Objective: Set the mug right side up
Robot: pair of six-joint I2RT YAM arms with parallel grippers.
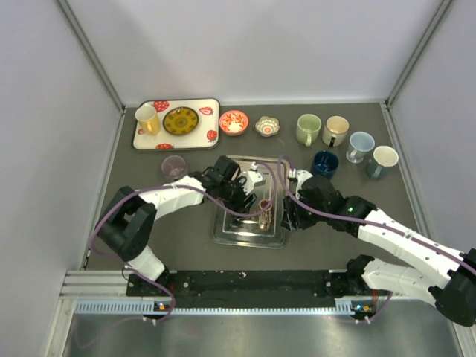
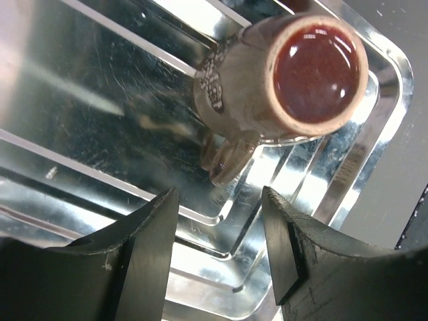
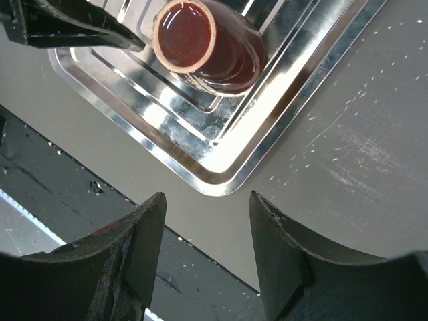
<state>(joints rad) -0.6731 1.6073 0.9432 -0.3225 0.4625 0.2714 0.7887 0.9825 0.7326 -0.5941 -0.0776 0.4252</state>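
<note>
Mug: stands on end near the right edge of the tray, with a round red-glazed face ringed in tan turned up. Whether that face is the mouth or the foot, I cannot tell.
Handle: points toward the left claw, probably the reason that claw is placed on this side.
Left claw: spread and holding nothing. Its tips are low over the tray, just short of the handle, lined up as if to pinch it.
Right claw: spread and empty. It hangs over the tray's corner and the table, with the mug a little beyond its tips. I judge it is placed to steady the mug from the far side.
Tray: slick ribbed metal, so a nudged mug may skid.
Progress: if the red face is the mouth, the claws only need to clear off. If it is the foot, no grip is made yet.
</note>
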